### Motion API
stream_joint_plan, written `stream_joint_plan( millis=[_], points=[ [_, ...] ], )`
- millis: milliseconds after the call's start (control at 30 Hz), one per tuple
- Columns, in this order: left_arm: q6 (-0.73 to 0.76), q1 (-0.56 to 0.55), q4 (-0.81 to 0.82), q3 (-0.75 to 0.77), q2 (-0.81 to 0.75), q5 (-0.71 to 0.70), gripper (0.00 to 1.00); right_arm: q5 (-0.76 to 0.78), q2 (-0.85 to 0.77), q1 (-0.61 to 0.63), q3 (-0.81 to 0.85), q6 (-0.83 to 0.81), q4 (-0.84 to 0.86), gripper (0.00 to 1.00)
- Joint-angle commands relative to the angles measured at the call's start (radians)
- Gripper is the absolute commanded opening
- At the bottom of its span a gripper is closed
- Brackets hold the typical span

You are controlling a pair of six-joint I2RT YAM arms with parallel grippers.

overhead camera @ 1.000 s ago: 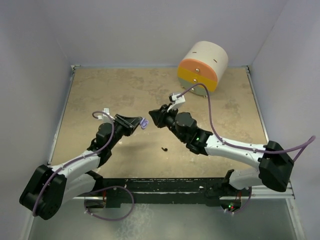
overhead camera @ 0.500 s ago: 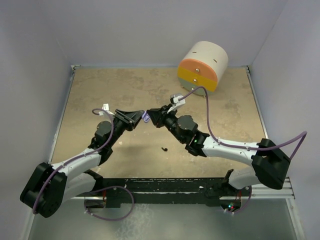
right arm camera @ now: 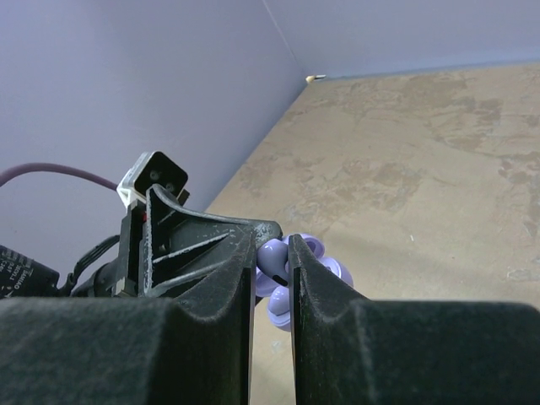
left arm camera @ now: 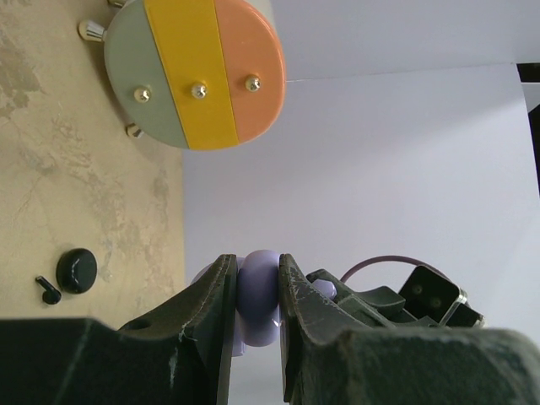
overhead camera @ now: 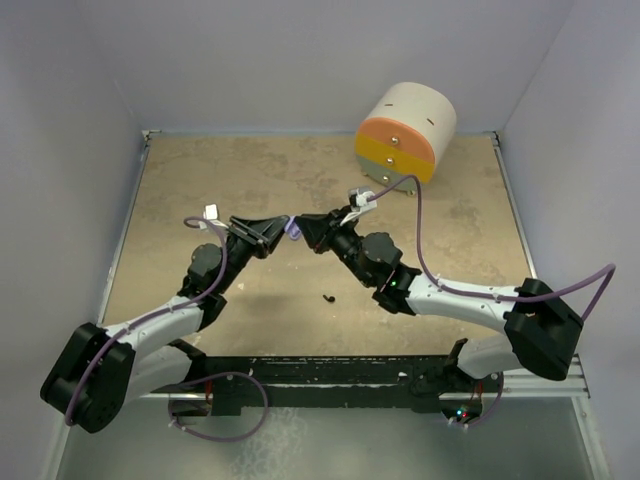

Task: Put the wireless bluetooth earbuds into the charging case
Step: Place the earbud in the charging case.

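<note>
The left gripper [left arm camera: 255, 258] is clamping its fingers on the lavender charging case [left arm camera: 257, 295], and the right gripper [right arm camera: 272, 243] is pinching a lavender earbud [right arm camera: 272, 257] right against that case (whether it is seated cannot be told). Both arms are stretching forward and inward, wrists raised off the table [overhead camera: 200, 180], tips meeting above its middle. A black earbud [left arm camera: 48, 290] is lying on the table nearer the bases, well apart from the case.
</note>
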Motion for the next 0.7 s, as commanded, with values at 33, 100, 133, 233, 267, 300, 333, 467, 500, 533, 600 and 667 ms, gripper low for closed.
stream_joint_plan(
  millis=[33,100,133,233,267,300,333,467,500,533,600,667],
  points=[
    [-0.023,-0.015,0.106,0.013,0.012,0.008,0.0,-0.02,-0.017,-0.012,0.001,0.019,0.07,0.0],
    [-0.022,-0.017,0.106,0.014,0.013,0.007,0.0,-0.023,-0.014,-0.014,0.002,0.02,0.07,0.0],
    [-0.022,-0.018,0.107,0.016,0.013,0.007,0.0,-0.025,-0.013,-0.015,0.003,0.021,0.07,0.0],
    [-0.021,-0.021,0.106,0.02,0.013,0.007,0.0,-0.03,-0.011,-0.02,-0.001,0.024,0.075,0.0],
    [-0.021,-0.022,0.105,0.022,0.014,0.006,0.0,-0.031,-0.01,-0.02,-0.001,0.027,0.075,0.0],
    [-0.02,-0.022,0.105,0.024,0.014,0.005,0.0,-0.033,-0.008,-0.021,-0.002,0.027,0.076,0.0],
    [-0.019,-0.024,0.105,0.026,0.014,0.005,0.0,-0.034,-0.007,-0.021,-0.002,0.029,0.076,0.0],
    [-0.018,-0.029,0.106,0.031,0.019,0.001,0.0,-0.045,0.0,-0.027,-0.011,0.037,0.087,0.0],
    [-0.016,-0.03,0.106,0.032,0.02,0.001,0.0,-0.047,0.002,-0.028,-0.011,0.039,0.087,0.0],
    [-0.016,-0.03,0.106,0.033,0.021,0.0,0.0,-0.049,0.003,-0.028,-0.011,0.04,0.088,0.0],
    [-0.015,-0.031,0.109,0.036,0.021,-0.003,0.0,-0.052,0.005,-0.029,-0.012,0.043,0.09,0.0],
    [-0.013,-0.033,0.109,0.04,0.023,-0.002,0.0,-0.056,0.008,-0.029,-0.015,0.046,0.092,0.0]
  ],
)
